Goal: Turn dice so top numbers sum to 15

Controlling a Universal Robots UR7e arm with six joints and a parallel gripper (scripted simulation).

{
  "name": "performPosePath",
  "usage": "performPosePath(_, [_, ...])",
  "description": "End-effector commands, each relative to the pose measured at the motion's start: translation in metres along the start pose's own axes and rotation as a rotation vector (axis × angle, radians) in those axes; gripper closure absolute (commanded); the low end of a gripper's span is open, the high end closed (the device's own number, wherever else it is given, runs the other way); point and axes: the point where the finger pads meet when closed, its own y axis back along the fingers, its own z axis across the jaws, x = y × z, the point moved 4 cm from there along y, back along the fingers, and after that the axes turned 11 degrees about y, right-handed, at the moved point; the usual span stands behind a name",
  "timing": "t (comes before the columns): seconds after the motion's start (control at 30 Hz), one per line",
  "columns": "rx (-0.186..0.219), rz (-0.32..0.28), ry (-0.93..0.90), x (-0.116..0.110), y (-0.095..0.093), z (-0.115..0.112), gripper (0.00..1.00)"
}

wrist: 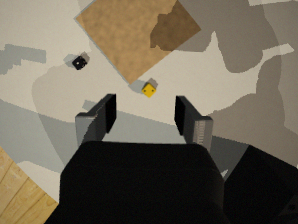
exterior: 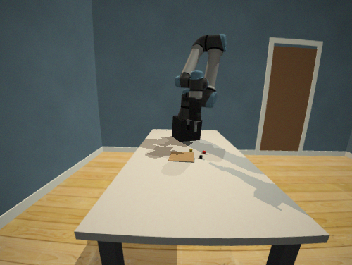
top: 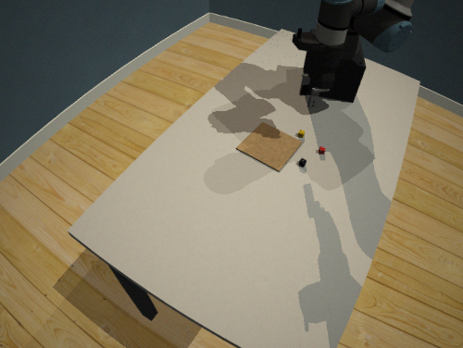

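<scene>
The tan square mat [top: 269,147] [exterior: 180,158] [wrist: 120,37] lies flat on the table. A yellow die [top: 301,133] [exterior: 191,150] [wrist: 149,90] is on the table just off a mat corner; two dark pips seem to show on top. A black die [top: 303,162] [exterior: 200,157] [wrist: 79,62] is on the table beside the mat; its white pips are too small to count. A red die [top: 322,150] [exterior: 204,152] is on the table, farther from the mat, and hidden in the wrist view. My gripper [top: 309,94] [exterior: 191,129] [wrist: 145,107] is open and empty, above the table on the arm-base side of the dice.
The black base block [top: 334,76] [exterior: 179,130] of the arm stands at the table's far end, behind the gripper. Shadows of the arm fall across the table [top: 185,208] [exterior: 176,208] and part of the mat.
</scene>
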Motion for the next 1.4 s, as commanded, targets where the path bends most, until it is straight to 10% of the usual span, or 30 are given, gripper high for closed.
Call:
performPosePath(0.0, [0.000,-0.002,-0.001,-0.001,-0.007,0.000,0.00])
performPosePath(1.37, [0.000,-0.002,-0.001,-0.001,-0.084,0.000,0.00])
